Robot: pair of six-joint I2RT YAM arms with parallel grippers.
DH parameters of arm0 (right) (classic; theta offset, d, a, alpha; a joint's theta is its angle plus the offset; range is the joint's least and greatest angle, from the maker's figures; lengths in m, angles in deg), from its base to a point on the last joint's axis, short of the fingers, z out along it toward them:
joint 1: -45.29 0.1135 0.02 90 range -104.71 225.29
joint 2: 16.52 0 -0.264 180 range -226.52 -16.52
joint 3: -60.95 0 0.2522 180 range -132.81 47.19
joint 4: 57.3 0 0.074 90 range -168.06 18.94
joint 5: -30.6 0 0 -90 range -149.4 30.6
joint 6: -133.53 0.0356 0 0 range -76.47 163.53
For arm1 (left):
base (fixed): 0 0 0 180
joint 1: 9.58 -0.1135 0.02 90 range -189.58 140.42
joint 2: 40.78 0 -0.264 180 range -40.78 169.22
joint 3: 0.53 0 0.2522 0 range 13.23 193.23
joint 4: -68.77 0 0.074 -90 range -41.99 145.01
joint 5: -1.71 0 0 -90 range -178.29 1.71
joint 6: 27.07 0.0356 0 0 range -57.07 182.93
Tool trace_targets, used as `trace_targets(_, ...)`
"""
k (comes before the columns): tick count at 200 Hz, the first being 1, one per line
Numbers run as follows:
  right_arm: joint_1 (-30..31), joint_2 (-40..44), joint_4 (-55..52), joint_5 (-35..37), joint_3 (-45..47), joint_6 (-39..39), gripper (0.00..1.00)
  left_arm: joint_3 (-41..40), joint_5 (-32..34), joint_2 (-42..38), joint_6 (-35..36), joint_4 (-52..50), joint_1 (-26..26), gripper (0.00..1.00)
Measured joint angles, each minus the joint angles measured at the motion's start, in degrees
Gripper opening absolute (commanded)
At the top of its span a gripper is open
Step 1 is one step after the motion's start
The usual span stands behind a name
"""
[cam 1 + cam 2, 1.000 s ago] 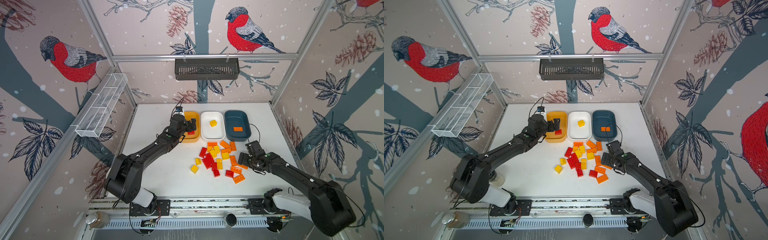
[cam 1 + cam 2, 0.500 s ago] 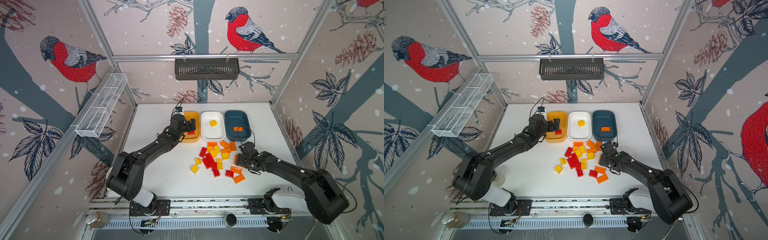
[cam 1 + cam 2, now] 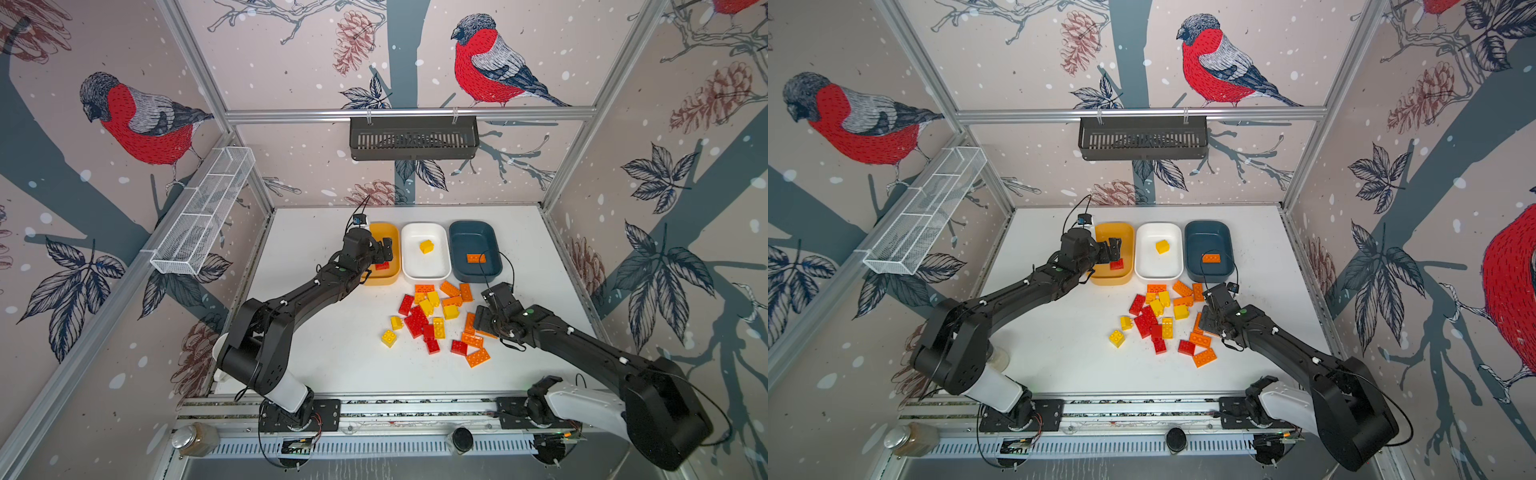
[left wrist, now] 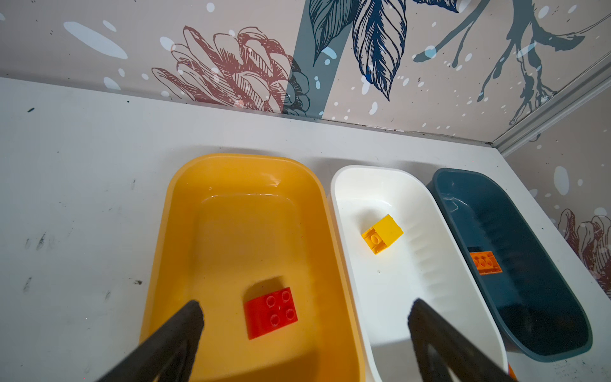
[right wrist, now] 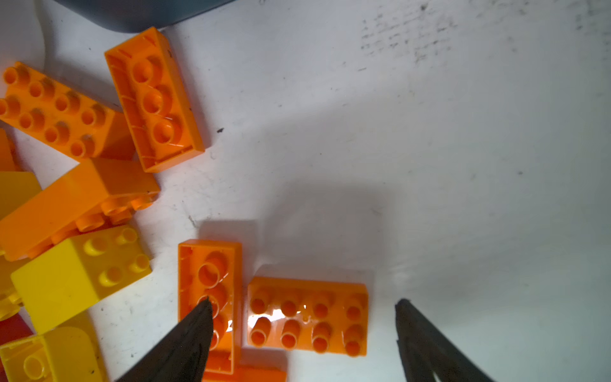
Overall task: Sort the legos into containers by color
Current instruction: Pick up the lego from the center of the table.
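We see smooth, glossy plastic on the yellow-orange tray (image 4: 185,238), the white tray (image 4: 396,291) and the teal tray (image 4: 545,314), each catching soft highlights. The orange bricks (image 5: 307,317) shine the same hard way. The white surface (image 5: 429,132) looks matt, scuffed and speckled. The frame rail (image 3: 399,114) is bare silvery metal; the white rack (image 3: 203,212), at the left in a top view, is wire mesh.

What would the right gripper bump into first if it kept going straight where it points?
Most likely the studs-up orange brick between the right gripper's open fingers. One finger might clip the upturned brick beside it; depth is unclear.
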Motion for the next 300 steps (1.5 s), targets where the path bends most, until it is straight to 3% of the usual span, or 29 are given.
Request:
trace_targets(33,-0.6,-0.6,-0.7,-0.4,1.7,0.0,0.81,0.1,-0.5,0.2,-0.7,-0.2,0.0,0.97)
trace_targets(105,0.9,-3.7,0.9,-1.9,1.6,-1.5,0.86,0.1,-1.0,0.5,-1.1,-1.2,0.0,0.97)
trace_targets(171,2.0,-8.5,3.4,2.0,0.4,-1.7,0.68,0.1,-1.0,0.8,-1.1,-1.3,-0.1,0.97)
trace_targets(300,0.4,-2.2,1.1,3.4,-4.8,-5.3,0.57,0.1,-1.0,-0.5,-1.1,-1.5,-0.1,0.97)
